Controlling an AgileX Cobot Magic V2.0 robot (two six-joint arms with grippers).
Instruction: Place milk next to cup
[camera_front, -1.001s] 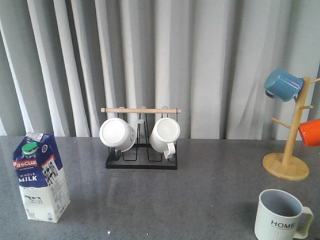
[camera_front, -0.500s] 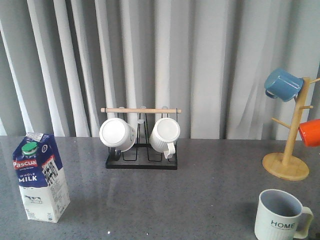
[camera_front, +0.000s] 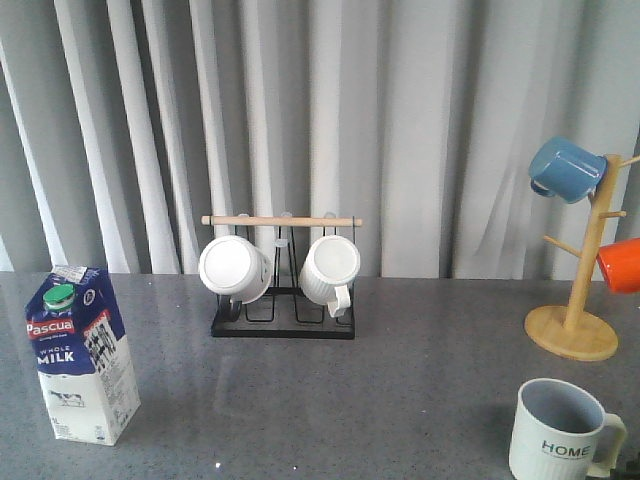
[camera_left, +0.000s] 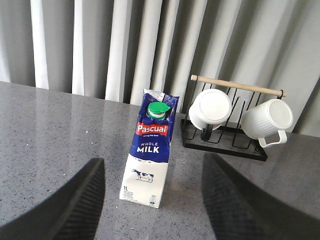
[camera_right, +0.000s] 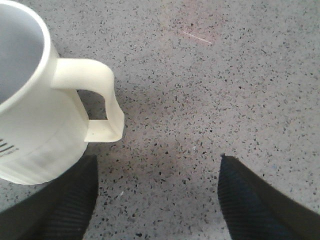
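Note:
The milk is a tall blue and white carton with a green cap, standing upright at the table's front left; it also shows in the left wrist view, the milk. My left gripper is open and held back from the carton, which lies in line with the gap between its fingers. The cup, pale with "HOME" lettering, stands at the front right. In the right wrist view the cup sits close beside my open right gripper, its handle turned toward the gap, nothing between the fingers.
A black wire rack with a wooden bar holds two white mugs at the back centre. A wooden mug tree at the back right carries a blue mug and an orange mug. Grey curtains hang behind the speckled grey table.

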